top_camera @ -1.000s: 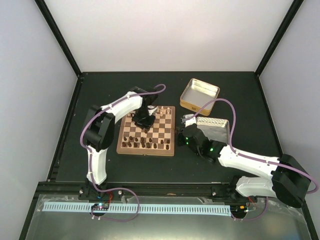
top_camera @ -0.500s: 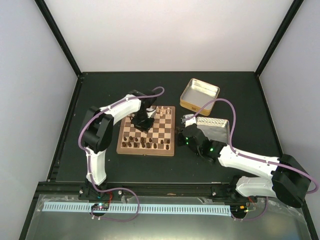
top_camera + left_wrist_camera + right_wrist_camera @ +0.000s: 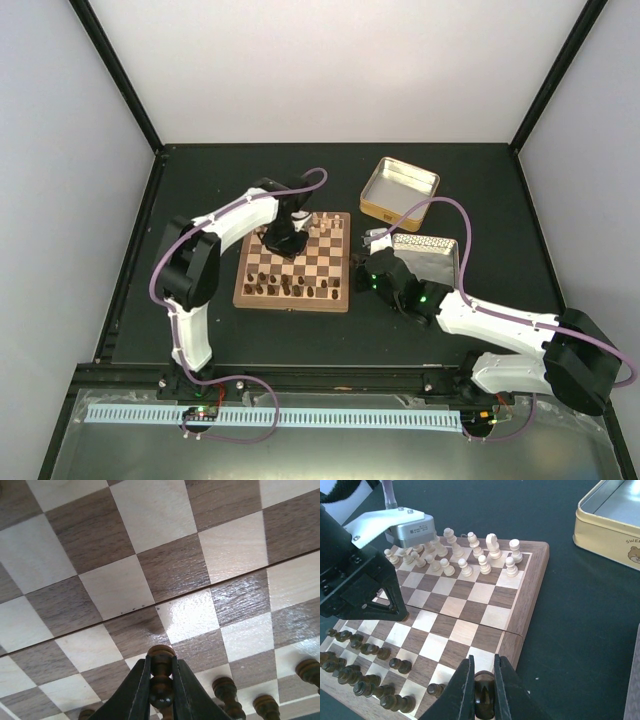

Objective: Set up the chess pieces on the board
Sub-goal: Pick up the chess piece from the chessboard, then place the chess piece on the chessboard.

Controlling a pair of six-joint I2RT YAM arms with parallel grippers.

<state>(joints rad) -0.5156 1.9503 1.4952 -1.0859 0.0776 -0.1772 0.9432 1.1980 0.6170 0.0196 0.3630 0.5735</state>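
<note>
The board (image 3: pixel 293 262) lies mid-table, also in the right wrist view (image 3: pixel 527 597) and filling the left wrist view (image 3: pixel 175 570). Several dark chess pieces (image 3: pixel 365 677) stand along its near rows (image 3: pixel 290 288); pale pieces (image 3: pixel 470 555) stand on its far rows. My left gripper (image 3: pixel 284 240) is low over the board's middle, shut on a dark pawn-like piece (image 3: pixel 162 677). My right gripper (image 3: pixel 366 280) is by the board's right edge, shut on a dark piece with a notched top (image 3: pixel 484 695).
An open yellow tin (image 3: pixel 399 188) stands behind the board's right side, also in the right wrist view (image 3: pixel 610 525). A second tin with a dotted inner wall lies right of the board, partly under my right arm.
My left arm's elbow has swung a little left and its gripper has edged slightly on the board. My right arm has not moved.
</note>
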